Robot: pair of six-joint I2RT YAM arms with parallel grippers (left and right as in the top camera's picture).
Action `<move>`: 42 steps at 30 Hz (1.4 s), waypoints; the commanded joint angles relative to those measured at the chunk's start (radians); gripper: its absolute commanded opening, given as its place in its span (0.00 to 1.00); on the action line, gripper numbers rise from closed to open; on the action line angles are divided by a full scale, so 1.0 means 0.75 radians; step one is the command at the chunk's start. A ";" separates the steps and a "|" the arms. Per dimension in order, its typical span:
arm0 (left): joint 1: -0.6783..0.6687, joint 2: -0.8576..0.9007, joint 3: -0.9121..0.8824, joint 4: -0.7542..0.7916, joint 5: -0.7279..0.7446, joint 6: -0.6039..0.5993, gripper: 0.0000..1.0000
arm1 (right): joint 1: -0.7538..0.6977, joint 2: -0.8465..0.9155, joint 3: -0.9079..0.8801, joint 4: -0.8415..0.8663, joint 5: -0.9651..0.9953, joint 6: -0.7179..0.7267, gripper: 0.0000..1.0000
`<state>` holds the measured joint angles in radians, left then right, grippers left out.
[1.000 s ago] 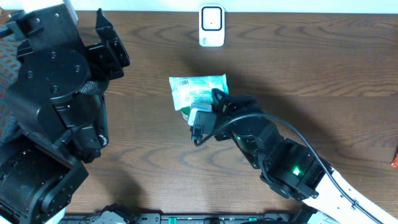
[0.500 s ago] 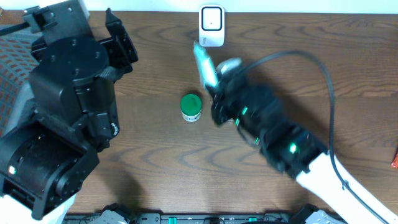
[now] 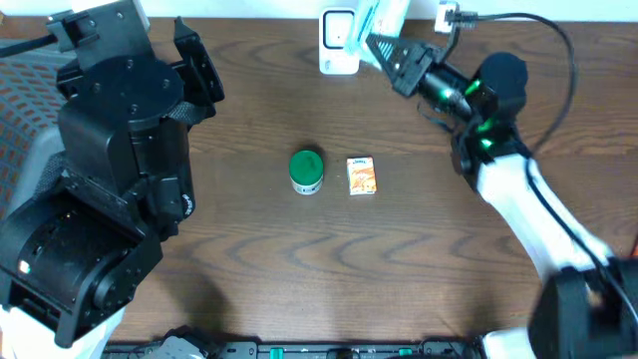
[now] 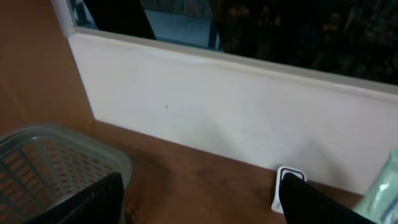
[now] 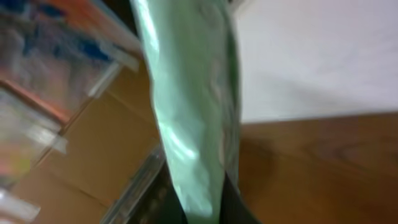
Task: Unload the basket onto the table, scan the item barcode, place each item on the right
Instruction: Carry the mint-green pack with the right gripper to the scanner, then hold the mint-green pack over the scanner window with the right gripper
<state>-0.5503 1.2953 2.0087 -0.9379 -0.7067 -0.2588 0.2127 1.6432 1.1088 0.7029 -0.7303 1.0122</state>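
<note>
The item is a pale green pouch [image 3: 387, 16], held up at the back edge of the table just right of the white barcode scanner [image 3: 339, 41]. My right gripper [image 3: 387, 50] is shut on the pouch's lower end. In the right wrist view the pouch [image 5: 189, 106] stands on edge between the dark fingers, with the right gripper [image 5: 205, 208] clamped on its bottom. My left gripper [image 3: 199, 70] hovers at the table's left. It stands open in the left wrist view [image 4: 199, 208] with nothing between its fingers [image 4: 93, 202], and the scanner [image 4: 286, 186] sits ahead.
A green-lidded jar [image 3: 306, 170] and a small orange box [image 3: 362, 176] lie mid-table. A grey mesh basket [image 4: 50, 155] sits at the far left. A white wall [image 4: 236, 118] runs along the back edge. Something red [image 3: 632, 254] peeks in at the right edge.
The right arm lifted the pouch from the middle of the table and swung it back to the scanner, uncovering the jar and the orange box. The left arm shifted slightly.
</note>
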 commanded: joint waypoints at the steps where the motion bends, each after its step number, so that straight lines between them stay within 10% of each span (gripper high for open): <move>1: 0.003 0.012 0.002 -0.001 -0.017 -0.007 0.80 | -0.018 0.195 0.015 0.323 -0.071 0.551 0.01; 12: 0.003 0.066 0.002 -0.001 -0.017 -0.007 0.80 | -0.039 0.851 0.612 0.523 -0.146 0.674 0.01; 19: 0.003 0.109 0.002 -0.006 -0.017 -0.007 0.80 | -0.036 1.111 1.032 0.121 -0.162 0.529 0.01; 42: 0.003 0.154 0.002 -0.006 -0.017 -0.006 0.80 | -0.028 1.370 1.098 -0.103 -0.111 0.417 0.01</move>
<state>-0.5503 1.4082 2.0087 -0.9394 -0.7063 -0.2588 0.1913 2.6835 1.9179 0.6674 -0.8303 1.3540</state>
